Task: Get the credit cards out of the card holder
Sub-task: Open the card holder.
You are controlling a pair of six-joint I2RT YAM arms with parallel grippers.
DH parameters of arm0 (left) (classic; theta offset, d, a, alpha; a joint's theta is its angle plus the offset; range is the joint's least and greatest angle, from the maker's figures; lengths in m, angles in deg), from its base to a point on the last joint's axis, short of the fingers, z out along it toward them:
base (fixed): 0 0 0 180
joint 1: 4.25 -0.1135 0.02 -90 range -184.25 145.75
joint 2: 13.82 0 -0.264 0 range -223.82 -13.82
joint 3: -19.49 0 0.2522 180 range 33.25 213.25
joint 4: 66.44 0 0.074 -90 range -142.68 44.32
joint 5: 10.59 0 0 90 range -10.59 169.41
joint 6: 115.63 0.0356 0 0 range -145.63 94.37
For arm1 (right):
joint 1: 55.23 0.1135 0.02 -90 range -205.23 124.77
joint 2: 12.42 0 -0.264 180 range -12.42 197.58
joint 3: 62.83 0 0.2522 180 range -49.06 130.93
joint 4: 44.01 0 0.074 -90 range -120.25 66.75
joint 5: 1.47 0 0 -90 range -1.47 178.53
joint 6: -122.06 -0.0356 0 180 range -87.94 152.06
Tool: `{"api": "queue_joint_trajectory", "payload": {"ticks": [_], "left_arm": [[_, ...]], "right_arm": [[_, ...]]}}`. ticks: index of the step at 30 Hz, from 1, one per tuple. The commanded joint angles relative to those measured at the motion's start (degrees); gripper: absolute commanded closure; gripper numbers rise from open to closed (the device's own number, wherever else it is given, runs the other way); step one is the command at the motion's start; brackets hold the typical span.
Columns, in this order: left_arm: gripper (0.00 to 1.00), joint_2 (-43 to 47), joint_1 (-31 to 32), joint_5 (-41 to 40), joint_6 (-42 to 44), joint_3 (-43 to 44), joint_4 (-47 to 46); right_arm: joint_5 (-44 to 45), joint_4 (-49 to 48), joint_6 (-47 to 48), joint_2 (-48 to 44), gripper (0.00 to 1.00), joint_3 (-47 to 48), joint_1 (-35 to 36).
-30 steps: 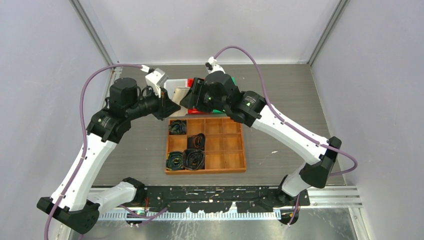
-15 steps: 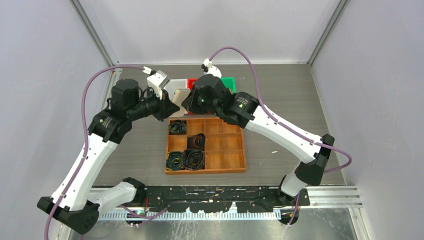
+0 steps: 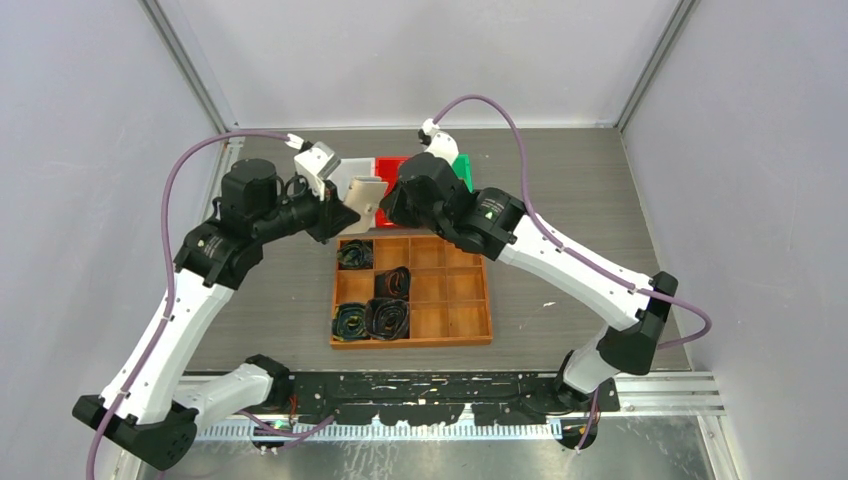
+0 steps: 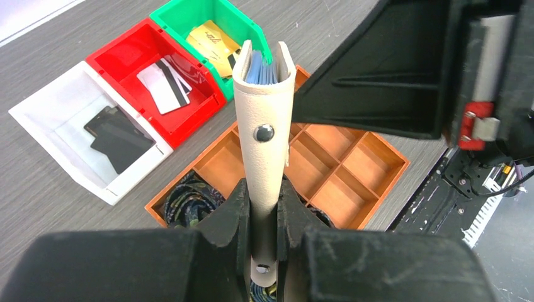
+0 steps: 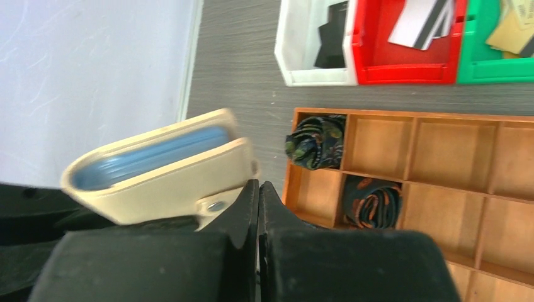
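Note:
The beige card holder (image 4: pixel 267 100) stands upright above the wooden tray, and my left gripper (image 4: pixel 263 189) is shut on its lower end. Its pale blue pockets (image 4: pixel 260 68) show at the open top. In the top view the card holder (image 3: pixel 366 192) sits between both wrists. My right gripper (image 5: pixel 259 185) is shut right beside the card holder (image 5: pixel 164 170), with nothing visible between its jaws. Credit cards lie in the bins: black ones (image 4: pixel 116 132), white ones (image 4: pixel 165 85) and gold ones (image 4: pixel 214 41).
A white bin (image 4: pixel 38 110), a red bin (image 4: pixel 119 53) and a green bin (image 4: pixel 182 9) stand in a row behind the wooden divided tray (image 3: pixel 480 300). Rolled neckties lie in some of the tray's left compartments.
My right gripper has closed beside the card holder. The left arm and the holder have stayed still.

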Motion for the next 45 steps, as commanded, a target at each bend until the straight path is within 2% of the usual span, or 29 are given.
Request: {"api": "queue_joint_trajectory", "payload": {"ticks": [1,6,7,10,11,14,20,31,41,45], "left_arm": [[1.00,2.3,0.3,0.6,0.7,3.3,-5.5],[1.00,2.4,0.4,-1.0,2.4,3.2,-6.3],[1.00,2.5,0.3,-1.2,2.5,3.0,-6.5],[1.00,2.9,0.3,-1.5,2.6,2.0,-7.5],[1.00,2.9,0.3,-1.6,2.6,1.8,-7.6],[1.00,2.7,0.3,-1.6,2.2,1.7,-7.6],[1.00,2.7,0.6,-1.4,1.8,1.4,-7.6],[1.00,3.0,1.1,-2.2,1.2,0.4,-8.3],[1.00,3.0,1.2,-0.7,-0.5,2.4,-7.9],[1.00,3.0,1.2,-0.2,-1.4,3.0,-7.9]], "right_arm": [[5.0,-0.4,0.3,-3.7,0.99,-2.1,-0.4],[2.9,-0.8,0.2,-5.5,0.99,-3.7,-0.4],[1.8,-0.9,-0.1,-5.6,0.95,-3.3,-0.4],[-0.3,-2.4,-2.5,-6.3,0.55,-3.3,-0.1],[-0.9,-3.2,-3.1,-6.5,0.47,-3.5,0.2],[-1.7,-5.4,-4.0,-6.5,0.40,-3.3,1.5],[-2.3,-5.0,-4.4,-3.5,0.47,0.8,2.0],[0.2,-3.0,-3.8,1.0,0.48,6.0,2.4],[5.7,0.2,-0.9,2.9,0.67,7.2,2.5],[6.6,0.8,-0.8,2.7,0.67,6.6,2.4]]}}
